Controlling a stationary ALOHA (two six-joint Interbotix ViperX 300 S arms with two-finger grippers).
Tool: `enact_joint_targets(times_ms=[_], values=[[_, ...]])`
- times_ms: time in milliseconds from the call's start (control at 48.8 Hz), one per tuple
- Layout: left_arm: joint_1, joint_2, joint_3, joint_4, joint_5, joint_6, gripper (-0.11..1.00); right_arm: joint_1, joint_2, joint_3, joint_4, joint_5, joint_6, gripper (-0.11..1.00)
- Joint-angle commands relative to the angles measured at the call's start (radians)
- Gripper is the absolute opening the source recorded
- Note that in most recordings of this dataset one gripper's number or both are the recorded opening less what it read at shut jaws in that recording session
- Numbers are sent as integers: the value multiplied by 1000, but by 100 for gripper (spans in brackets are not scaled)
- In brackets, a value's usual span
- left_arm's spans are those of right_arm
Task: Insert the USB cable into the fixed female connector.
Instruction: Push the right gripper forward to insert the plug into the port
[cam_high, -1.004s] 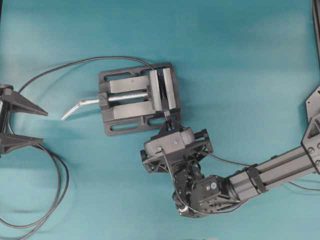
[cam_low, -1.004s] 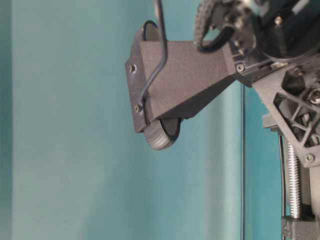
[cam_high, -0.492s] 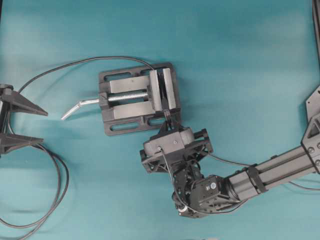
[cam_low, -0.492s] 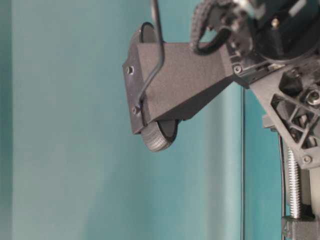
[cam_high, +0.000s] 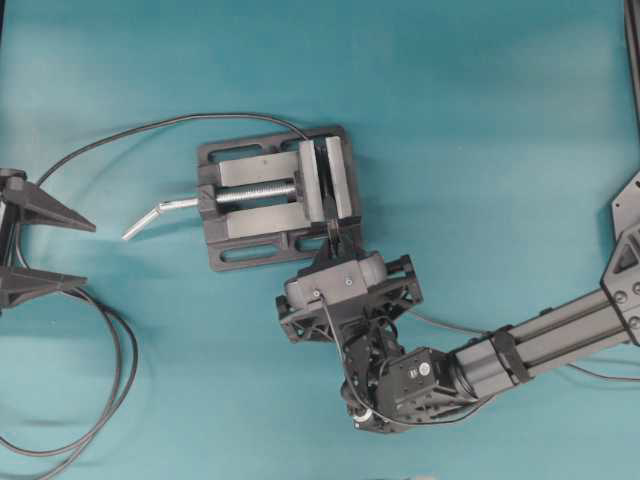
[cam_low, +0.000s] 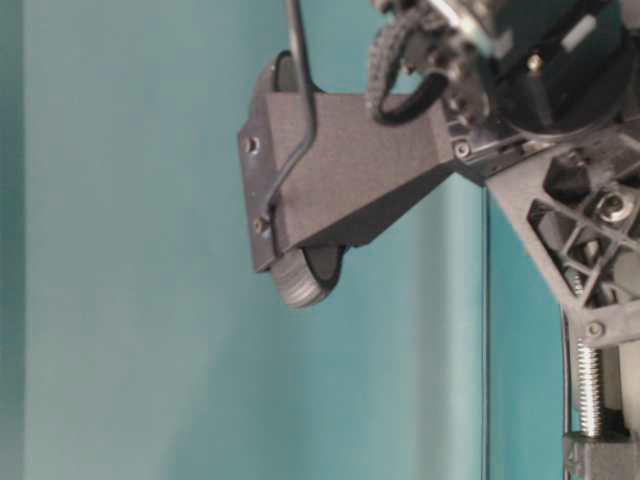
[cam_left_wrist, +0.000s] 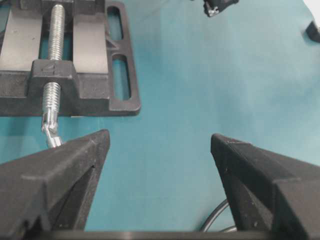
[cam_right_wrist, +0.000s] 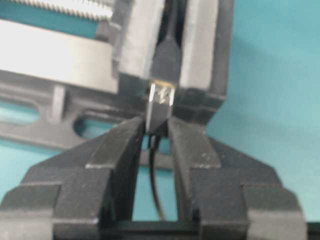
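While the USB cable's plug (cam_right_wrist: 159, 116) is sitting pinched between the two fingers of the right gripper (cam_right_wrist: 156, 137), its silver tip is pointing straight at the fixed female connector (cam_right_wrist: 166, 59) and appears to be meeting the socket's mouth — whether it is already partly inside, the blur is not letting me tell. The connector is being held between the two jaw blocks of the grey vise (cam_right_wrist: 75, 60), and its thin dark lead is running away up the slot between them. The plug's own thin black cable is trailing back down between the gripper fingers (cam_right_wrist: 116, 150) toward the wrist.

From overhead, the right gripper (cam_high: 331, 243) is pressing up against the near edge of the vise (cam_high: 240, 165), right at the gap between the clamping blocks, with its arm reaching in from the right side of the teal table (cam_high: 480, 120). The vise's bent silver handle (cam_high: 158, 212) is sticking out on the far side, toward the left gripper (cam_high: 75, 252).

That left gripper is resting well apart from the vise, fingers spread wide and holding nothing — its wrist view is showing table and a piece of dark cable between the two fingers (cam_left_wrist: 60, 165). A long dark cable (cam_high: 110, 380) is looping across the table beside it.
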Motion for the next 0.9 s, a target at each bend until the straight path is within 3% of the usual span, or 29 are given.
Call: enact_joint_targets(times_ms=[0, 881], values=[[0, 9, -12, 3, -8, -8, 94, -46, -46, -18, -35, -11, 3, 21], [0, 9, -11, 3, -8, -6, 94, -77, -35, 0, -32, 37, 20, 21]])
